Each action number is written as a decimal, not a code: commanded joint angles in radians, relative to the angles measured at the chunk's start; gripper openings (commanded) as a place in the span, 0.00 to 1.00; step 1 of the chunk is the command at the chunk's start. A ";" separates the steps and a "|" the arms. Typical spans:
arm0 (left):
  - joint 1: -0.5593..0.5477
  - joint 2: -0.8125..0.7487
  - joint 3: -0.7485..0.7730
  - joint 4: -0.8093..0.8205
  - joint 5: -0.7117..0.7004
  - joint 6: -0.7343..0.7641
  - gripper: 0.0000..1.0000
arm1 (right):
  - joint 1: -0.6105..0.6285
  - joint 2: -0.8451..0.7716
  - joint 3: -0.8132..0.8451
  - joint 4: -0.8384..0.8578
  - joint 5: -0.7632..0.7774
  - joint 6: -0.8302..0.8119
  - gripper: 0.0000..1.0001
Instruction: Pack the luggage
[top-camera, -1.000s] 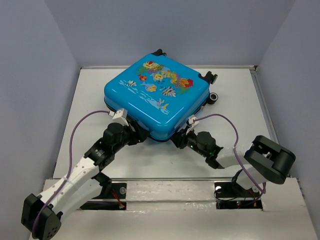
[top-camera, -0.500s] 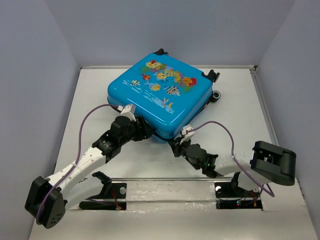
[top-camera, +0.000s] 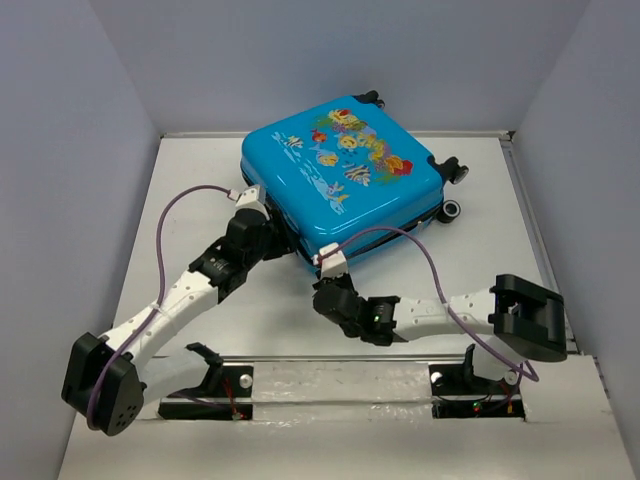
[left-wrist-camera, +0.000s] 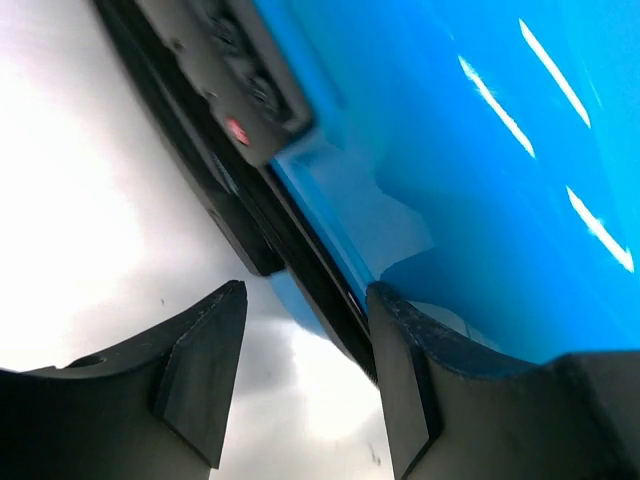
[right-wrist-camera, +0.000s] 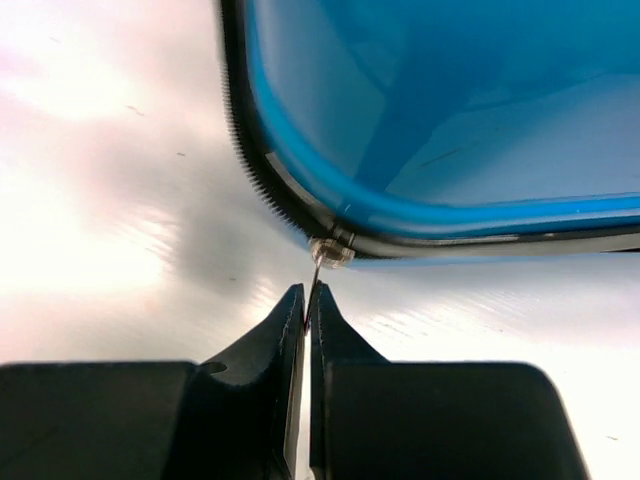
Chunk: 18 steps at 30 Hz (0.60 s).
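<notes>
**Shut suitcase at the far edge, one pincer on its zip**

A white worktop (top-camera: 190, 170) with grey walls on three sides carries the luggage (top-camera: 345, 175). It lies flat and closed near the middle of the far edge, fish print up, with its wheels (top-camera: 452, 210) towards the far right corner.

The left arm stretches low from the near left corner, and a purple cable (top-camera: 172, 215) loops above it. The left gripper (top-camera: 272, 235) stands released at the case's left side. Its jaws are apart, with the black zipper band (left-wrist-camera: 300, 265) running between them and the blue shell against one finger (left-wrist-camera: 400, 380).

The right arm is folded low along the near edge, its forearm pointing left. The right gripper (right-wrist-camera: 307, 292) is clenched on the thin metal zipper pull (right-wrist-camera: 318, 270) at the case's near corner.
</notes>
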 joint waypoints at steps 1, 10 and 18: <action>-0.004 0.046 0.091 0.315 -0.010 -0.031 0.63 | 0.189 -0.154 0.015 0.152 -0.307 0.090 0.07; 0.020 -0.060 -0.003 0.272 -0.085 -0.049 0.63 | 0.048 -0.395 -0.208 0.042 -0.363 0.224 0.07; 0.178 -0.168 -0.145 0.316 0.011 -0.102 0.61 | 0.029 -0.320 -0.141 0.033 -0.570 0.213 0.07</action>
